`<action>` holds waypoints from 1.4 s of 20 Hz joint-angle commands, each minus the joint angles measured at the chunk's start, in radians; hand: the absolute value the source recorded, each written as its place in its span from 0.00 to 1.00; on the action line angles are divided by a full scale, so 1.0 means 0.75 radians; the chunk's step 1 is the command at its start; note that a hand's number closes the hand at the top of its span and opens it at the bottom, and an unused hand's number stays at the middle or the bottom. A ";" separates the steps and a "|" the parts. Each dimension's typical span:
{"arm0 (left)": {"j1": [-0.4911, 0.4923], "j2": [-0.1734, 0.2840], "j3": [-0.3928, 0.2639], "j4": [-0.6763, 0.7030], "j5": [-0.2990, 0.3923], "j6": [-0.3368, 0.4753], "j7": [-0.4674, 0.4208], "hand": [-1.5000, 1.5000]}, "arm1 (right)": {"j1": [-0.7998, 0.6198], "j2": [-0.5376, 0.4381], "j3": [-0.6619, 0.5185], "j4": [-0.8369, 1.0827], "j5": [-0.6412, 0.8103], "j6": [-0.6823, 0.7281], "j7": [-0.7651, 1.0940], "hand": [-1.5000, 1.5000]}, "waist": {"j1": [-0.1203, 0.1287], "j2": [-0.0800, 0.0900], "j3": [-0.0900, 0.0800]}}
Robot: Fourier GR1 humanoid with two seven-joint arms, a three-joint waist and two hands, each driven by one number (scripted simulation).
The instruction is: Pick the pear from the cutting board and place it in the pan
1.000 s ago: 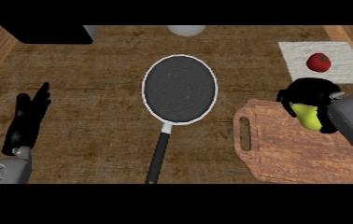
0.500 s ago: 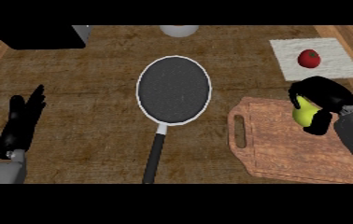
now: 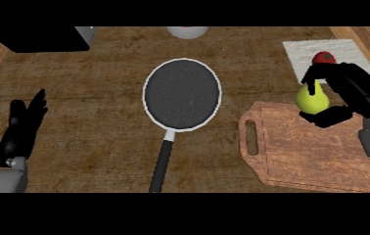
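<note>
Right hand (image 3: 339, 94), fingers curled round the pear (image 3: 312, 101), has raised it off the cutting board (image 3: 307, 153) toward the frame's upper right, so transfer to the pan (image 3: 182, 95) at centre remains; left hand (image 3: 22, 129) rests open at lower left.

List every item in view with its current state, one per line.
pear: held in the right hand, at the cutting board's far edge
right hand: curled round the pear
left hand: open, resting at the left edge
pan: nothing in it, handle toward the robot
cutting board: flat on the counter
red fruit: on the white cloth
</note>
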 commanded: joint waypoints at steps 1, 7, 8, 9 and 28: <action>-0.013 -0.013 -0.017 0.003 -0.020 -0.009 0.010 0.50 | 0.070 0.056 -0.029 -0.300 -0.080 0.031 0.082 1.00 | 0.017 0.005 0.000; -0.069 -0.012 -0.012 -0.018 -0.039 -0.025 0.054 0.50 | -0.051 0.254 0.059 -0.349 -0.019 0.044 0.310 1.00 | 0.053 0.015 0.001; -0.029 -0.006 0.013 -0.044 -0.017 -0.042 0.058 0.50 | -0.064 0.230 0.008 -0.436 -0.087 0.138 0.372 1.00 | 0.050 0.012 0.000; -0.077 -0.022 0.006 0.053 -0.025 -0.051 -0.008 0.50 | -0.112 0.300 0.031 -0.367 -0.083 0.109 0.399 1.00 | 0.050 0.015 0.000; -0.058 -0.069 0.011 -0.016 -0.083 -0.037 0.000 0.50 | -0.689 0.778 0.062 0.784 0.019 -0.329 0.359 1.00 | 0.086 0.026 0.001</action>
